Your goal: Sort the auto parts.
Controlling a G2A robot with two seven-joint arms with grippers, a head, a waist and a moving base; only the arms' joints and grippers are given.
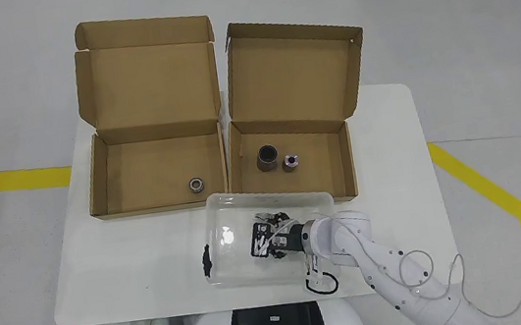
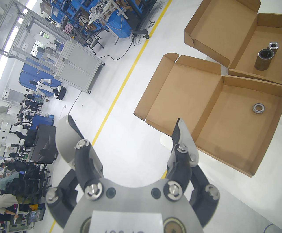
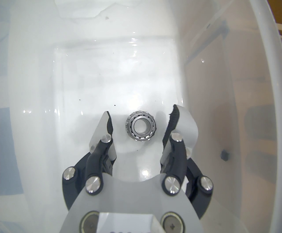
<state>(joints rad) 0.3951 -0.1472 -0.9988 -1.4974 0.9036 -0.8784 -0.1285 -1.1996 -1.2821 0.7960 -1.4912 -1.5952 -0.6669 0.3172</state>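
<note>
Bearing [image 3: 141, 126] lies in the clear bin [image 3: 242, 88] between the spread fingers of the right gripper [image 3: 141, 111], untouched; the left gripper [image 2: 124, 119] hangs released far left

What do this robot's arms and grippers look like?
The right arm is glossy white with rounded segments and a black cable at the wrist. The left gripper and right gripper have silver fingers with black ribbed pads, black linkages and grey base plates.

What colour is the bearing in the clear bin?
Silvery grey metal. The bearing shows best in the right wrist view, lying in the clear bin.
</note>
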